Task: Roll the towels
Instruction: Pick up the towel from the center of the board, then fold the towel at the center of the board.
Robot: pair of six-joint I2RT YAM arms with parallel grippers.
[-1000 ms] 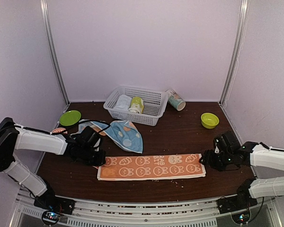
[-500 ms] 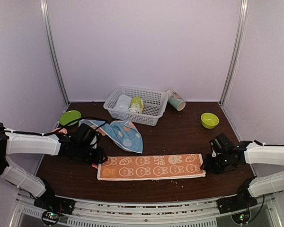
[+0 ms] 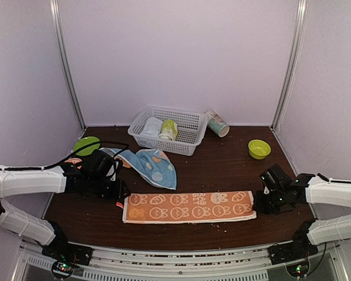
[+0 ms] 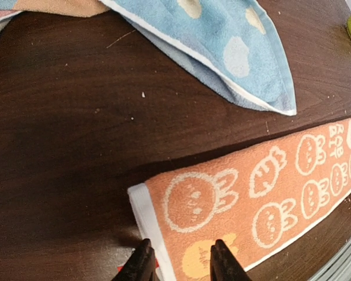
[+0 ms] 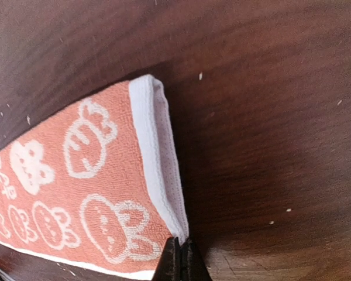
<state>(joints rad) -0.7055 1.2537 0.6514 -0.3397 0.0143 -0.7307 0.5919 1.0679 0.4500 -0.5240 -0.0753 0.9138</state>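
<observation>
Shows the peach-orange cloth towel with white rabbit and carrot prints [image 3: 190, 206] stretched flat as a long strip across the near part of the dark brown wooden counter [image 3: 222, 167]. Has the right jaws pressed fully together on a corner of the strip's white-hemmed right end [image 5: 158, 158], tips low at the counter. Has the left jaws parted, raised a little above the white-hemmed left end [image 4: 143, 213], clamping nothing. Puts the light blue cloth towel with orange and white spots [image 3: 155, 167] crumpled just behind the strip's left half, not touching it. Places a white plastic lattice basket [image 3: 190, 126] farther back, with two rolled towels inside.
</observation>
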